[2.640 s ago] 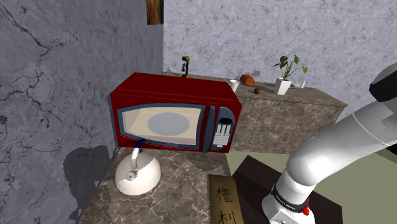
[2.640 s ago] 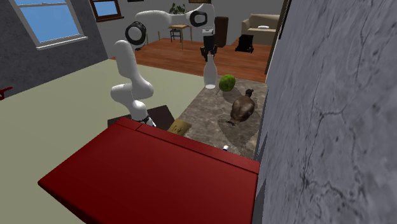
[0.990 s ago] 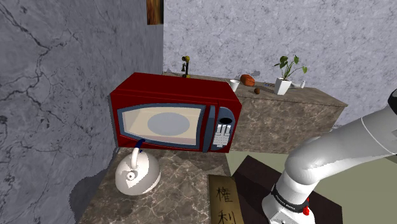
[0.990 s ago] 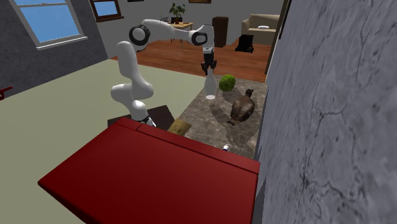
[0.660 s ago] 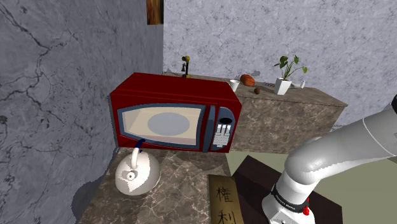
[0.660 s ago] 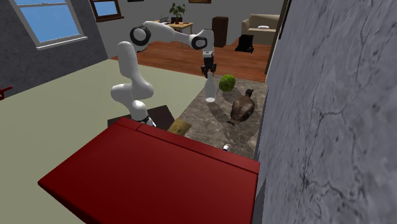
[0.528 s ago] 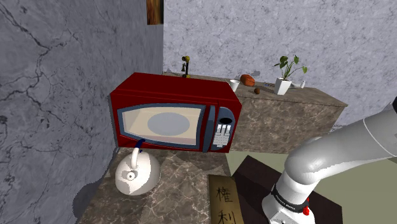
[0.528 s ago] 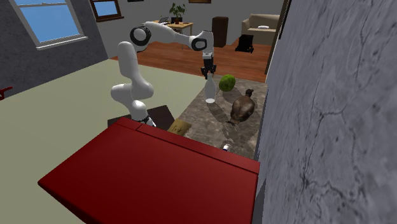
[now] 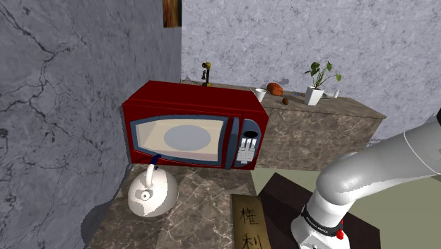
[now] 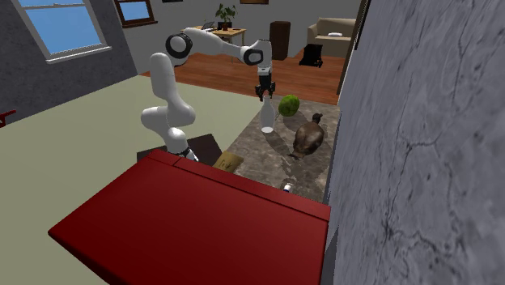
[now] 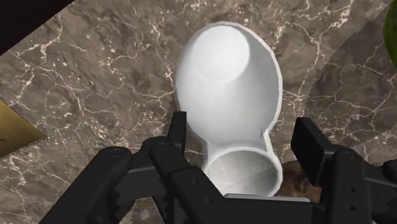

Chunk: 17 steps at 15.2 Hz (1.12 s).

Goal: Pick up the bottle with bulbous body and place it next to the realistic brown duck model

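A white bottle (image 10: 267, 118) with a bulbous body and a narrow neck stands upright on the marble counter (image 10: 257, 159), just to the second exterior view's left of the brown duck model (image 10: 308, 138). My black gripper (image 10: 264, 90) hangs straight above the bottle's neck. In the wrist view the bottle (image 11: 229, 70) sits directly below the gripper (image 11: 243, 127). The fingers (image 11: 178, 130) stand apart on either side of the neck, with small gaps to it, so the gripper is open.
A green ball (image 10: 288, 105) lies behind the bottle and the duck. A red microwave (image 9: 194, 131) stands at the counter's other end with a white kettle-like vessel (image 9: 150, 192) before it. A gold plaque (image 9: 250, 221) lies near the counter edge. A marbled wall (image 10: 421, 138) borders the counter.
The arm has lowered the bottle onto the counter beside the duck. The fingers, shut on the neck before, have now come apart from it.
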Each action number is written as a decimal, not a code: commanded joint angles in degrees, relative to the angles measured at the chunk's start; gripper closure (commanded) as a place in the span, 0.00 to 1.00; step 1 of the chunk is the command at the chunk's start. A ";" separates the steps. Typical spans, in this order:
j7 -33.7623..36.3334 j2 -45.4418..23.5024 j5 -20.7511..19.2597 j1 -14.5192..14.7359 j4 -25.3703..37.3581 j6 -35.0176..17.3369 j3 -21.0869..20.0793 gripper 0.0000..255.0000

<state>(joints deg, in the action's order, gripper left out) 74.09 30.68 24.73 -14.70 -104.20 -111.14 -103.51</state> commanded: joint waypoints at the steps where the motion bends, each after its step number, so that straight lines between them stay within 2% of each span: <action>1: 0.00 0.00 0.00 0.00 0.01 0.00 0.00 0.00; 5: 0.00 0.00 0.00 0.00 0.01 0.00 0.00 0.00; 9: 1.64 -1.90 -2.46 1.50 5.19 6.20 2.72 0.00; 17: 1.64 -1.90 -2.46 1.50 5.19 6.19 2.72 0.00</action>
